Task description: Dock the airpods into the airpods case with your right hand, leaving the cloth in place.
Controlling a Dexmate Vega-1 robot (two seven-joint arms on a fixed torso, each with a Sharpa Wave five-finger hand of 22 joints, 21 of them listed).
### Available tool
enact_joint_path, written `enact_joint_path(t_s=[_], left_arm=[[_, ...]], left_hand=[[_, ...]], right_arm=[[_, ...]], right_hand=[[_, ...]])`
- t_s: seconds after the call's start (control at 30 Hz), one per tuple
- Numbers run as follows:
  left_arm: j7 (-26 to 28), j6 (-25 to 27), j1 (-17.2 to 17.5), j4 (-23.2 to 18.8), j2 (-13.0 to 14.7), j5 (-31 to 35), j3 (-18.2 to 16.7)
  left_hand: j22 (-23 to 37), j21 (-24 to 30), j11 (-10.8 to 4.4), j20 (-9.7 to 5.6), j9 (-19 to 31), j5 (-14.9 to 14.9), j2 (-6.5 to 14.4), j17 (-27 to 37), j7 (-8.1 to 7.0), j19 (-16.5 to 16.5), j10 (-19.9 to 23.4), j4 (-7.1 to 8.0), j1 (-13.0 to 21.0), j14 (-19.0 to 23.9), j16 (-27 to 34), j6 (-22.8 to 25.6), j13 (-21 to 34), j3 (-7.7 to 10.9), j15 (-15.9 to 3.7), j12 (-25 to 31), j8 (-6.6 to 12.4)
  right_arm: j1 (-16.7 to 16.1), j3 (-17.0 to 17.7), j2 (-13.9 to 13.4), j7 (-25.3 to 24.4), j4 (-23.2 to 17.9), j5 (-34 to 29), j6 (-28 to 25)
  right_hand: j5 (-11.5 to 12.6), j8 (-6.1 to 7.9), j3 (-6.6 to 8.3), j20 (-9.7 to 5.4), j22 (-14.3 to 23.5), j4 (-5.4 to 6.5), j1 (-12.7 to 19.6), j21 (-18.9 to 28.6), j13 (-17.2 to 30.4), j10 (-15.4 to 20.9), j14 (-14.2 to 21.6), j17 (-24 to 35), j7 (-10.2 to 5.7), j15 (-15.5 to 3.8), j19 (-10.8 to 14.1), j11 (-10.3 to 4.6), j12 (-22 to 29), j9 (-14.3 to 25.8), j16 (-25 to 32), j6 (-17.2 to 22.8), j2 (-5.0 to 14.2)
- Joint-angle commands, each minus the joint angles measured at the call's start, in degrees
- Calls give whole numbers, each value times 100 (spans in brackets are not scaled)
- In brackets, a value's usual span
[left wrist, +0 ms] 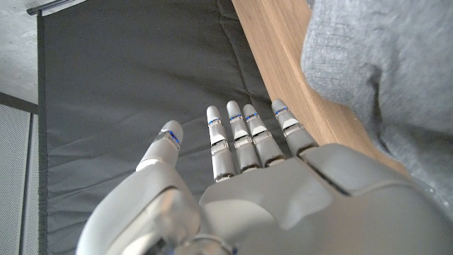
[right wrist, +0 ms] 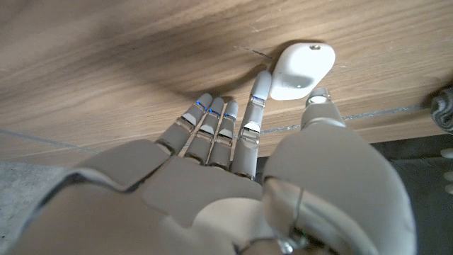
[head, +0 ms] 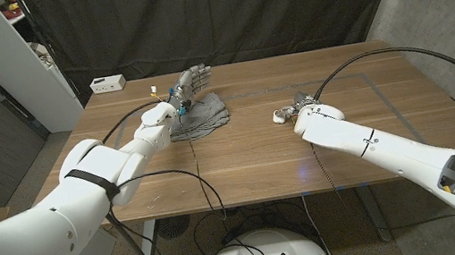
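The white airpods case (head: 279, 117) (right wrist: 301, 69) lies on the wooden table (head: 250, 156), right of the middle. My right hand (head: 301, 104) (right wrist: 233, 177) reaches to it with fingers stretched out; one fingertip (right wrist: 262, 78) and the thumb tip touch the case's near edge, not its opposite sides. I see no loose airpods. The grey cloth (head: 203, 117) (left wrist: 375, 71) lies crumpled at the back left. My left hand (head: 189, 82) (left wrist: 255, 177) hovers at the cloth's far side, fingers straight and apart, holding nothing.
A small white box (head: 107, 84) sits on the table near its back left corner, beside a white shelf unit (head: 14, 60). A black curtain (head: 219, 11) hangs behind the table. A black cable (head: 379, 55) arcs over the right part of the table.
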Motion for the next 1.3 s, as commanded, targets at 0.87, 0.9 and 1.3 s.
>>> enact_joint_path(t_s=[0.87, 0.9, 1.3], left_arm=[[-869, -1666, 566, -367, 177, -465, -501], [-879, -1685, 608, -426, 202, -482, -508], [-878, -1603, 782, -727, 309, -596, -495]], left_hand=[[13, 37, -60, -40, 10, 88, 249, 4, -132, 3, 16, -67, 258, -39, -5, 36, 52, 224, -96, 24, 0], [13, 38, -56, -40, 11, 88, 249, 4, -129, 3, 6, -67, 261, -43, -6, 36, 53, 225, -96, 20, 0], [13, 31, -58, -37, 13, 85, 233, 3, -132, -16, -1, -71, 290, -56, -5, 35, 59, 226, -84, 20, -2]], right_arm=[[-2324, 2573, -268, -248, 98, 1212, 5545], [-2312, 2573, -243, -229, 129, 1231, 5603], [-2205, 2575, -83, -336, 259, 1158, 5785]], right_hand=[[95, -1238, 875, -912, -214, -540, 395, 44, -66, -99, 39, -323, -1003, -829, 629, -650, -68, -872, -370, -1479, 735], [95, -1263, 888, -931, -216, -550, 422, 41, -75, -117, 45, -336, -1001, -830, 653, -677, -79, -892, -375, -1589, 732], [129, -1277, 1059, -1036, -226, -580, 709, -35, -170, -215, -13, -420, -925, -911, 697, -841, -153, -1022, -460, -2093, 819]])
